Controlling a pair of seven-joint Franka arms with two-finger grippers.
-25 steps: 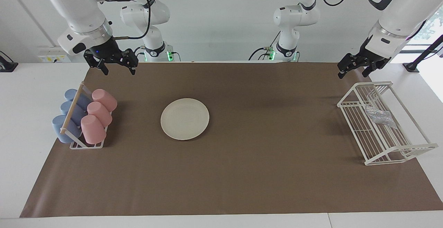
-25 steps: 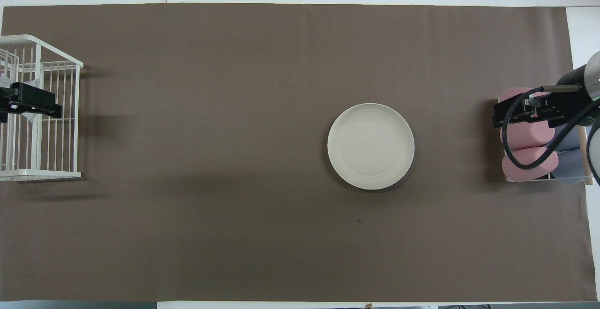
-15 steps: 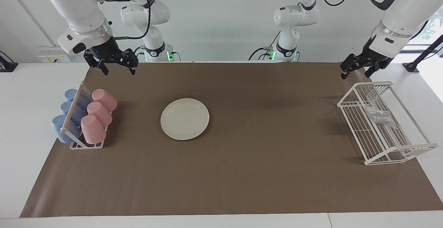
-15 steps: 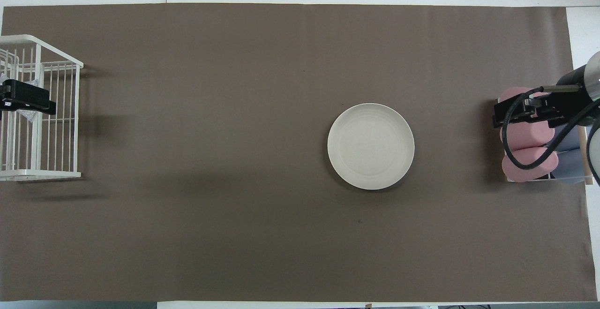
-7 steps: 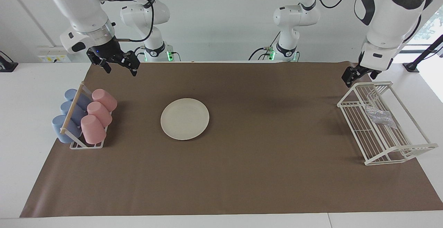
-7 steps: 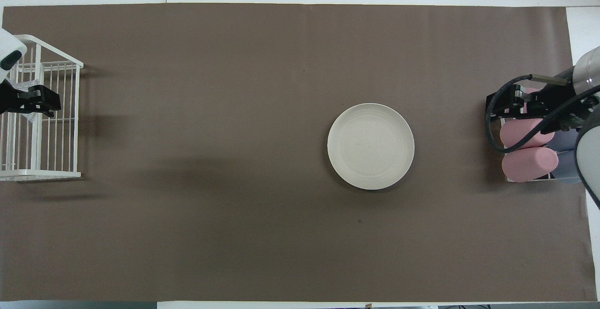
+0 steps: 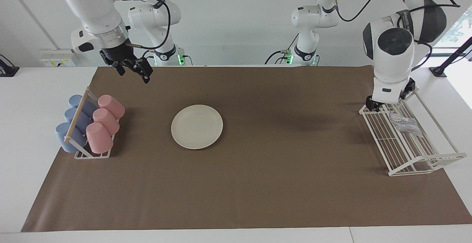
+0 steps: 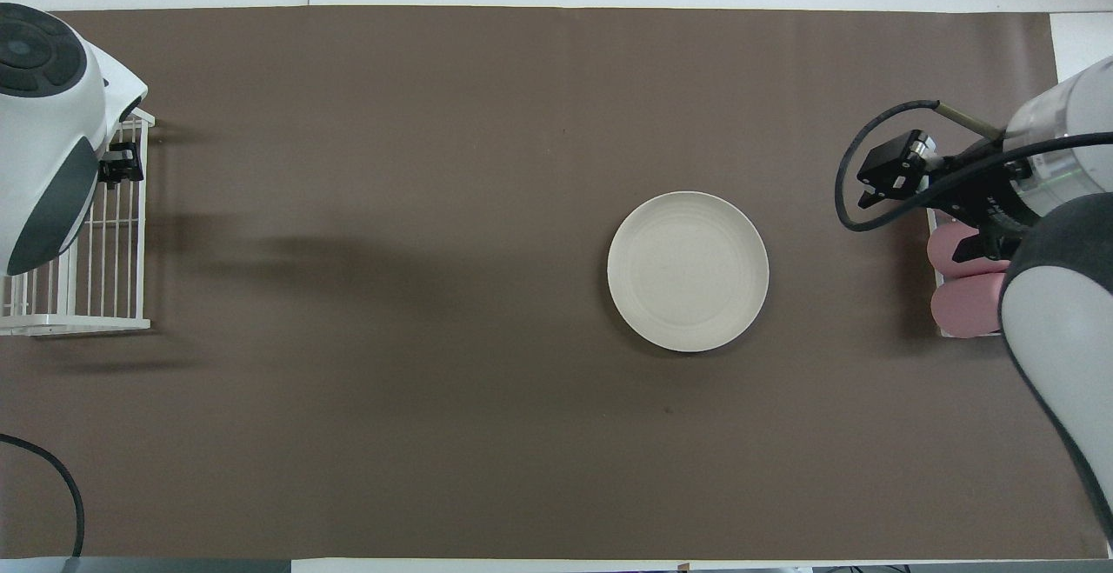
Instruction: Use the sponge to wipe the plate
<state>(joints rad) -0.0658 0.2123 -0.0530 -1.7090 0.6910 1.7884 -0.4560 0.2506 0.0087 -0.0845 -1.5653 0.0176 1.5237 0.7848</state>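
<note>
The cream plate [image 7: 197, 126] [image 8: 687, 270] lies flat on the brown mat, toward the right arm's end of the table. The silvery sponge [image 7: 405, 123] rests inside the white wire rack [image 7: 435, 159] at the left arm's end. In the overhead view the left arm's wrist hides the sponge. My left gripper [image 7: 388, 102] hangs low over the middle of the rack, open and empty, a short way from the sponge. My right gripper [image 7: 134, 72] is open and holds nothing, up by the cup rack, on the plate's side.
A wooden-railed rack [image 7: 78, 119] holds pink cups [image 7: 105, 120] and blue cups [image 7: 72, 122] at the right arm's end, beside the plate. The brown mat [image 7: 280, 184] covers most of the white table.
The left arm has swung round and lowered its gripper closer to the wire rack. The right gripper has drifted slightly toward the table's middle and turned.
</note>
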